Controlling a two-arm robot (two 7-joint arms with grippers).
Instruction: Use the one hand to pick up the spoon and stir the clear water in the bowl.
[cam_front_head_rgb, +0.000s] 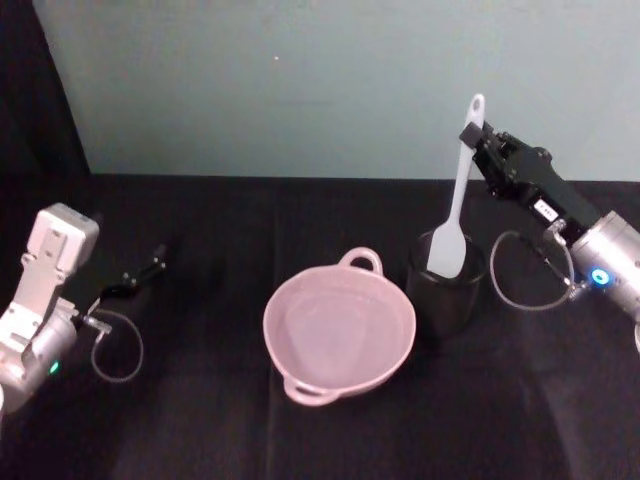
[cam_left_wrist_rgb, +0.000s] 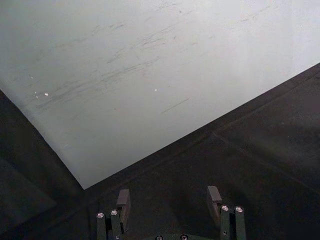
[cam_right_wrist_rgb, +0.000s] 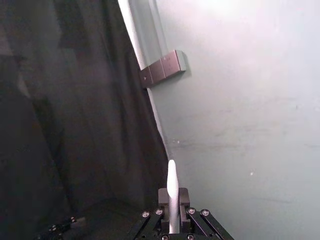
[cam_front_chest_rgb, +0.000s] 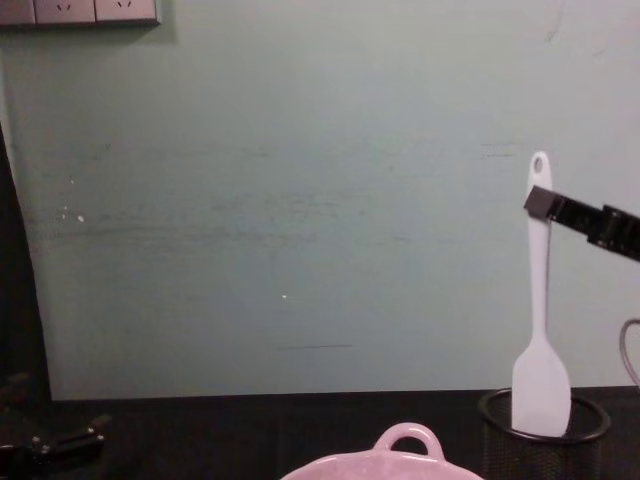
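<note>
My right gripper (cam_front_head_rgb: 473, 135) is shut on the upper handle of the white spoon (cam_front_head_rgb: 455, 205), just below its oval hole. The spoon hangs upright, its paddle head at the mouth of the black mesh cup (cam_front_head_rgb: 445, 290). In the chest view the spoon (cam_front_chest_rgb: 540, 330) has its head's lower end level with the cup's rim (cam_front_chest_rgb: 500, 402), with the right gripper (cam_front_chest_rgb: 545, 203) clamping it from the right. The right wrist view shows the handle (cam_right_wrist_rgb: 172, 192) between the closed fingers (cam_right_wrist_rgb: 183, 197). The pale pink bowl (cam_front_head_rgb: 278, 300) stands left of the cup. My left gripper (cam_front_head_rgb: 150, 268) is parked far left, open (cam_left_wrist_rgb: 168, 199).
A pale green wall (cam_front_head_rgb: 300, 80) rises behind the black table (cam_front_head_rgb: 200, 420). The cup stands close against the bowl's right side. Cables loop beside both wrists (cam_front_head_rgb: 520, 270). Open table lies between the bowl and the left arm (cam_front_head_rgb: 45, 290).
</note>
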